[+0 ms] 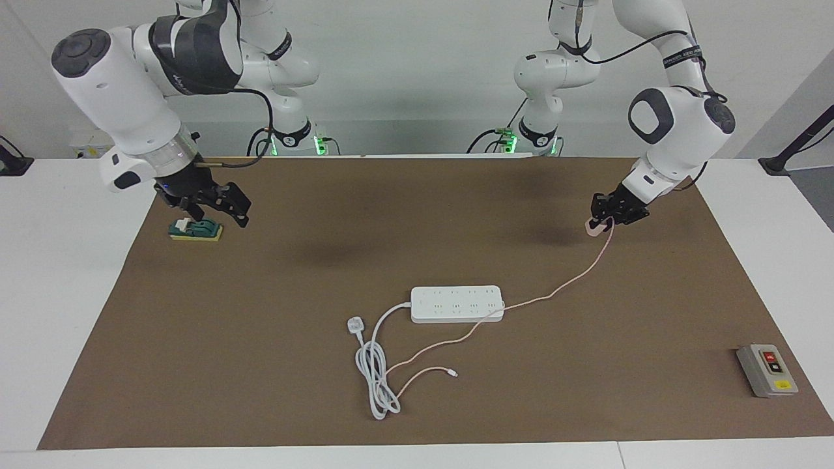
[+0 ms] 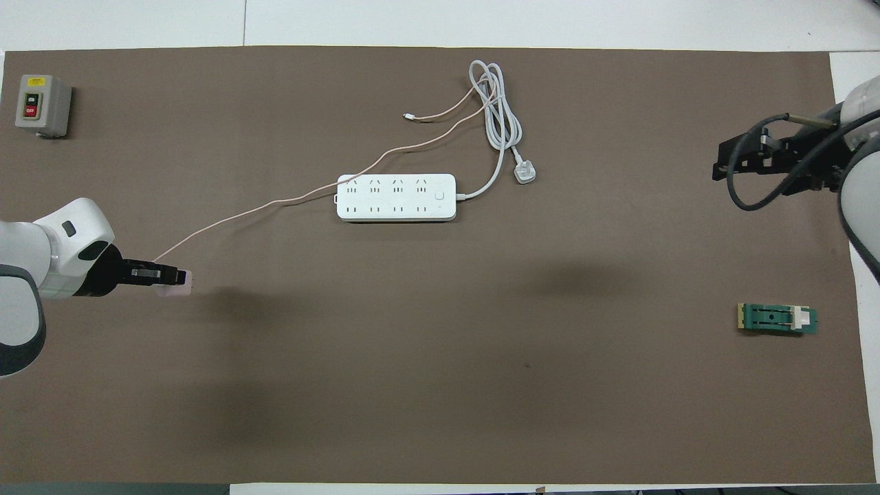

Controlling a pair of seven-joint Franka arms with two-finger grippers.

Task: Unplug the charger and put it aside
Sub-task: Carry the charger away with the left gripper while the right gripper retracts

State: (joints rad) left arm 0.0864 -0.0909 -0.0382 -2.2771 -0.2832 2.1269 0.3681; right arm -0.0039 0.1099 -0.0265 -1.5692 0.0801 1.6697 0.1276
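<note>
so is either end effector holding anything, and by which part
The left end effector grips the charger by its pink cube body, cable trailing free. The right end effector holds nothing.

Brown mat (image 2: pixel 412 385): white power strip (image 2: pixel 396 197) centre w/ coiled cord (image 2: pixel 496 103) & plug (image 2: pixel 525 174). Left gripper (image 2: pixel 180 277) clamps pink charger (image 2: pixel 177 289), cable (image 2: pixel 275 202) trailing past strip. Switch box (image 2: pixel 42 104), green block (image 2: pixel 777 318) at opp. ends.
</note>
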